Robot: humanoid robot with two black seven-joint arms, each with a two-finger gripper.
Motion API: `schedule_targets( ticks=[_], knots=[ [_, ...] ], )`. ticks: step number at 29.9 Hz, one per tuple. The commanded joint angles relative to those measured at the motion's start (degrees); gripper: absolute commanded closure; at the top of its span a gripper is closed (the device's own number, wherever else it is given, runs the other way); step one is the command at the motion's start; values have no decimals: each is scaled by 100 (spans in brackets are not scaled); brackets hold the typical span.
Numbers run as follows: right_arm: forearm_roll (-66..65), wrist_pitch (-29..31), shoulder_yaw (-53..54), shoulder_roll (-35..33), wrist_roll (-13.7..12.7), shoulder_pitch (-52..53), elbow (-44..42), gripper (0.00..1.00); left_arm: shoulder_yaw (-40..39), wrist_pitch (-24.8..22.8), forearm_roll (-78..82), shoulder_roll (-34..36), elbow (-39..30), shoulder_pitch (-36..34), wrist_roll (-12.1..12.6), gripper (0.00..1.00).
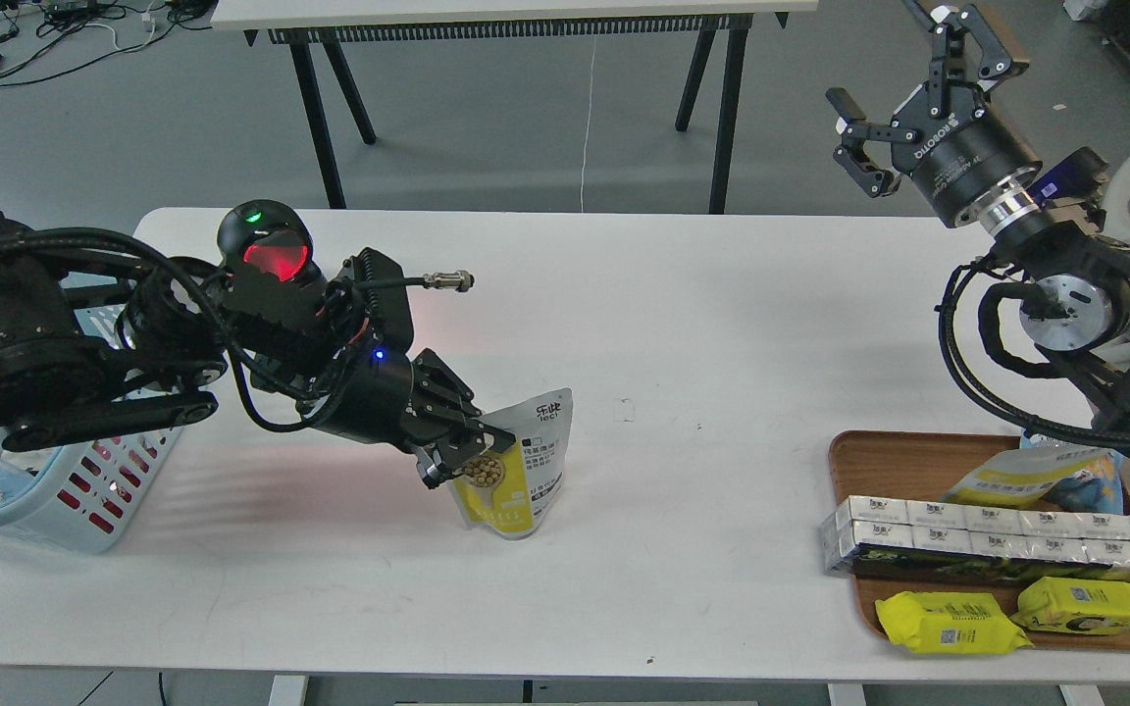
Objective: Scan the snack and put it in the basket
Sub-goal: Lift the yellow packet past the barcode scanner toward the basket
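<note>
The snack pouch (pixel 521 471), silver-grey on top and yellow below with a picture of round nuts, stands tilted on the white table (pixel 683 324) near its middle. My left gripper (pixel 462 451) is shut on the pouch's left edge. The light blue basket (pixel 55 490) sits at the table's left edge, mostly hidden behind my left arm. A black scanner (pixel 266 250) with a red glowing window stands just behind my left arm. My right gripper (pixel 908 83) is open and empty, raised high above the table's far right.
A brown tray (pixel 854 461) at the front right holds a long silver multipack (pixel 997 534), two flat yellow packs (pixel 952 623), a white-yellow pouch and a blue bag. A second table (pixel 516 15) stands behind.
</note>
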Motion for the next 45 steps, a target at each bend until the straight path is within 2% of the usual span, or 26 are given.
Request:
schedule_targets(
  ticks=[1,12,17,24,42,45],
  knots=[
    [9,0,0,7,0,-3,8,2,1,-1,2,200,-9,-232,0,100],
    [1,-9,105,16,0,-12,-1,2,27,-27,-24,1219,53,-1050,0,100],
    [1,-9,175,16,0,-12,-1,2,36,-27,-41,1484,114,-1041,0,100],
    [1,-9,272,42,0,-12,-1,2,27,-10,-59,1537,703,-831,0,100],
    [9,-9,299,16,0,-12,25,2,10,-45,-121,1800,554,-786,0,100],
    [1,-9,299,16,0,-12,25,2,-43,-106,-121,2351,563,-856,0,100]
  ],
)
